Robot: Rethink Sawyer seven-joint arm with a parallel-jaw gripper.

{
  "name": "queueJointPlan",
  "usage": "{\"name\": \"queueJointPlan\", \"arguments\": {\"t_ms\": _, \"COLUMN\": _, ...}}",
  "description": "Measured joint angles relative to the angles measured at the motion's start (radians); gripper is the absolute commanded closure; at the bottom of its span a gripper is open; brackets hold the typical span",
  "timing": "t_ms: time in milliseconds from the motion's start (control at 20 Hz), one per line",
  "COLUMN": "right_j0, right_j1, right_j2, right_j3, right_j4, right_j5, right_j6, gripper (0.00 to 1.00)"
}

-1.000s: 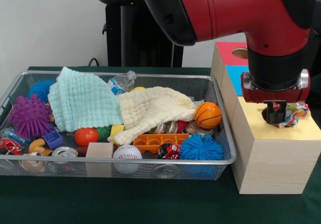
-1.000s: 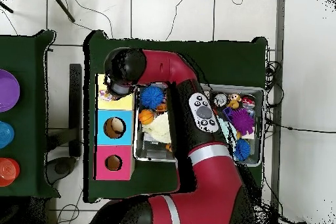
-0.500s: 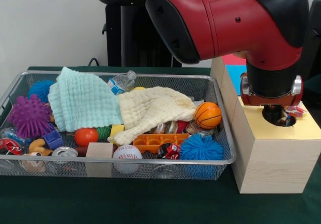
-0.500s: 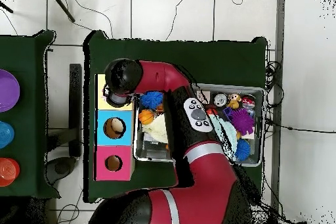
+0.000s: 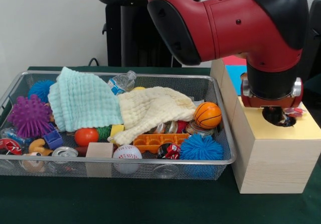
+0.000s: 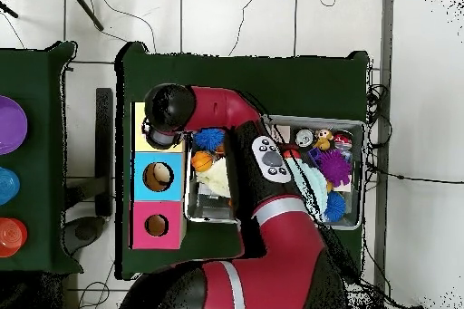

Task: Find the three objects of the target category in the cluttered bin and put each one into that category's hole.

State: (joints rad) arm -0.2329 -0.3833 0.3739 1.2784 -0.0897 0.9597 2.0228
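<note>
Since a second ago, the rope toy that sat in plain sight on the yellow section has dropped almost out of view, and the arm has come lower over that spot. Gripper [image 5: 277, 114]: pushed down at the dark hole [image 5: 276, 116] in the yellow section [image 5: 301, 128] of the wooden sorting box [image 5: 271, 163]; fingers hidden by the wrist and the hole, so whether it is parted or closed, or grips anything, cannot be told. Rope toy [image 5: 293, 112]: only a scrap of red and pale strands shows at the hole's rim, just beside the gripper. Judgement: this item is most of the way into its hole, so one delivery looks nearly complete. Adjoining sections: blue [image 5: 234, 78] and pink [image 5: 231, 59], further back on the same box. Wire bin [image 5: 220, 159], beside the box: holds an orange mini basketball [image 5: 207, 115], blue spiky ball [image 5: 201, 146], baseball [image 5: 127, 152], cream cloth [image 5: 150, 109], mint cloth [image 5: 83, 99], purple spiky ball [image 5: 29, 116]. Cloths cover much of the bin, so any remaining targets may lie beneath.
</note>
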Motion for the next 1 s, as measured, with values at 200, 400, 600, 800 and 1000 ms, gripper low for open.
{"name": "queueJointPlan", "arguments": {"t_ms": 200, "right_j0": 0.020, "right_j1": 0.019, "right_j2": -0.019, "right_j3": -0.017, "right_j4": 0.000, "right_j5": -0.025, "right_j6": 0.000, "gripper": 1.00}}
{"name": "queueJointPlan", "arguments": {"t_ms": 400, "right_j0": 0.054, "right_j1": 0.017, "right_j2": -0.049, "right_j3": -0.029, "right_j4": 0.000, "right_j5": -0.038, "right_j6": 0.000, "gripper": 1.00}}
{"name": "queueJointPlan", "arguments": {"t_ms": 600, "right_j0": 0.085, "right_j1": -0.003, "right_j2": -0.086, "right_j3": -0.024, "right_j4": -0.003, "right_j5": -0.049, "right_j6": 0.000, "gripper": 1.00}}
{"name": "queueJointPlan", "arguments": {"t_ms": 800, "right_j0": 0.109, "right_j1": -0.042, "right_j2": -0.114, "right_j3": -0.018, "right_j4": -0.005, "right_j5": -0.043, "right_j6": 0.000, "gripper": 1.00}}
{"name": "queueJointPlan", "arguments": {"t_ms": 1000, "right_j0": 0.129, "right_j1": -0.099, "right_j2": -0.141, "right_j3": -0.017, "right_j4": -0.003, "right_j5": -0.015, "right_j6": 0.000, "gripper": 1.00}}
